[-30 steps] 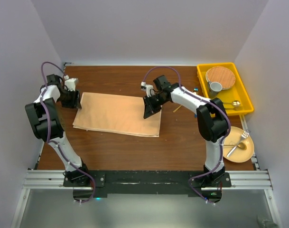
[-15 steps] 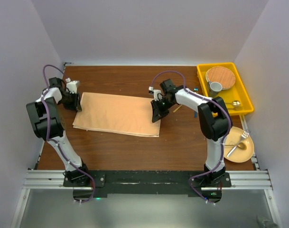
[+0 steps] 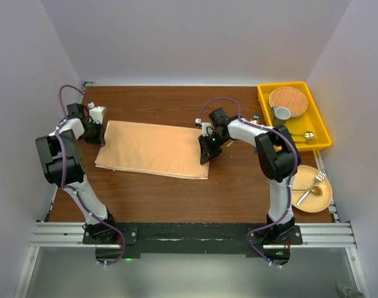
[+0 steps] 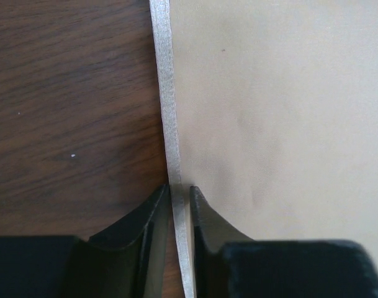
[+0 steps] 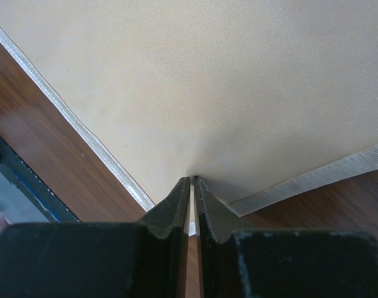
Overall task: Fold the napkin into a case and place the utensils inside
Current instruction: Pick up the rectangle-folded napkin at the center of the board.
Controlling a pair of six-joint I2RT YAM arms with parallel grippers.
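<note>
The left gripper (image 4: 178, 192) has its two dark fingers (image 4: 133, 239) drawn almost together, and the left wrist view shows what the overhead one cannot: the pale woven hem of the napkin (image 4: 275, 124) runs straight through the slim gap between the tips, pinched there. The right gripper (image 5: 192, 181) is likewise nearly closed. Its wrist camera shows the tips meeting on the napkin's corner, where two hemmed edges converge, with cloth caught between them. From above, the left gripper (image 3: 94, 131) sits at the napkin's left short edge and the right gripper (image 3: 207, 148) at its right short edge. The overhead view alone shows the whole peach napkin (image 3: 153, 149) as a long folded rectangle lying flat on the brown wooden table (image 3: 157, 102). Well to the right of the napkin a yellow tray (image 3: 323, 127) holds a round wooden plate (image 3: 288, 98), a white cup (image 3: 282, 113) and a gold spoon (image 3: 305, 135). Nearer the arm bases, also right of the napkin, a pale plate (image 3: 324, 200) carries a silver fork (image 3: 318, 180) and another spoon (image 3: 302, 198).
</note>
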